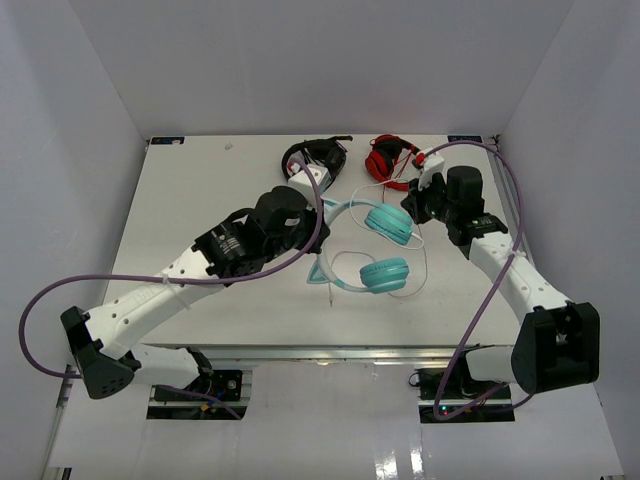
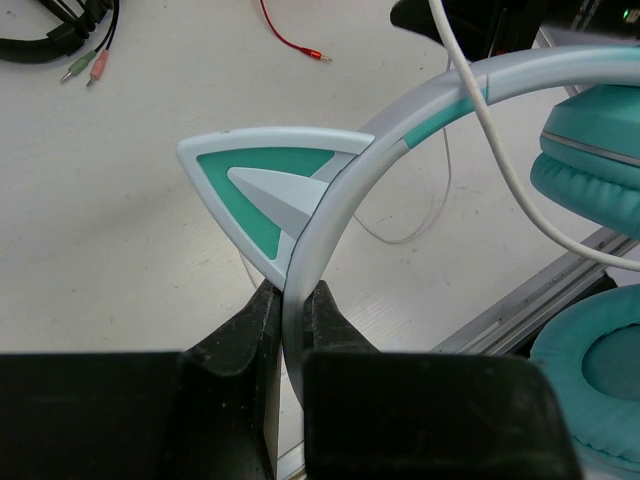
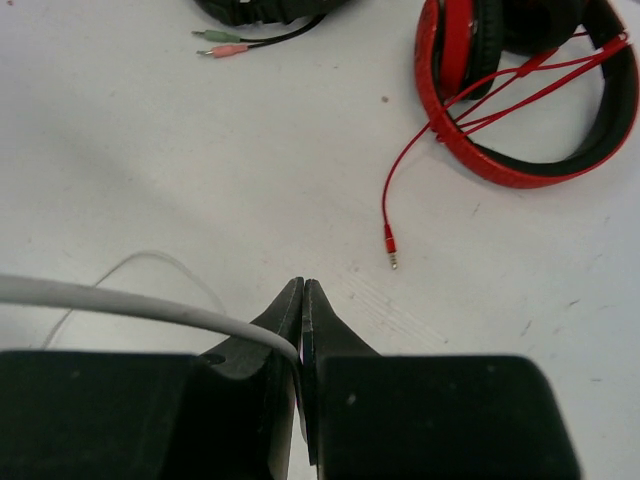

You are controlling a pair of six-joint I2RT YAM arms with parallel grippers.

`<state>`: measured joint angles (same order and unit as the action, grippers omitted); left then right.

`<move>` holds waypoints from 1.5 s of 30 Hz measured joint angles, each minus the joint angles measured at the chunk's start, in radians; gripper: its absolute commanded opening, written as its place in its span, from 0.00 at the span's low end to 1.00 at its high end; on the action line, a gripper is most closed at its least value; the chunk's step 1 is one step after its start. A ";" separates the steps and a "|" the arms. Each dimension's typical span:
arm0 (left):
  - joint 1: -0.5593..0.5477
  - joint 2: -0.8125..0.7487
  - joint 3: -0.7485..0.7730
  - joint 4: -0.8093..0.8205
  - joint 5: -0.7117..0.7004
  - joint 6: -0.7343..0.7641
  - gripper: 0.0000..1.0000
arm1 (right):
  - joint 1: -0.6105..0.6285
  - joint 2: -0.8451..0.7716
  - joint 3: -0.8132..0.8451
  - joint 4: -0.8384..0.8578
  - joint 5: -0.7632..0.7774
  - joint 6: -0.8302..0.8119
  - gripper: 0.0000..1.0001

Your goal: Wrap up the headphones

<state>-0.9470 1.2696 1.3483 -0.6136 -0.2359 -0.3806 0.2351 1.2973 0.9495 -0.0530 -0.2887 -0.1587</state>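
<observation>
The teal headphones (image 1: 385, 245) are held in mid-table, ear cups one above the other. Their pale headband (image 2: 330, 190) with a cat-ear point (image 2: 262, 180) runs up out of my left gripper (image 2: 292, 300), which is shut on the band just below the ear. In the top view the left gripper (image 1: 322, 205) is at the band's left end. The thin white cable (image 3: 120, 300) runs from the left into my right gripper (image 3: 302, 295), which is shut on it. The right gripper (image 1: 418, 205) is just right of the upper ear cup. More cable (image 1: 425, 265) loops right of the cups.
Black headphones (image 1: 318, 155) with green and pink plugs (image 3: 222, 42) lie at the back centre. Red headphones (image 1: 388, 155) with a red cable and plug (image 3: 390, 245) lie at the back right. The table's near edge rail (image 2: 540, 295) runs below the ear cups.
</observation>
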 measured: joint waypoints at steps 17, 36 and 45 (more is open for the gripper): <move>0.000 0.003 0.060 0.014 -0.120 -0.102 0.00 | -0.103 -0.160 -0.189 0.210 -0.225 0.222 0.08; 0.000 0.201 0.403 0.071 -0.267 -0.059 0.00 | -0.103 -0.161 -0.261 0.420 -0.659 0.337 0.08; 0.000 0.208 0.403 0.120 -0.337 -0.030 0.00 | -0.101 -0.176 -0.299 0.478 -0.737 0.358 0.08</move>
<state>-0.9474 1.4776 1.7515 -0.4939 -0.5730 -0.4107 0.1342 1.1212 0.6502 0.4252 -1.0258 0.1989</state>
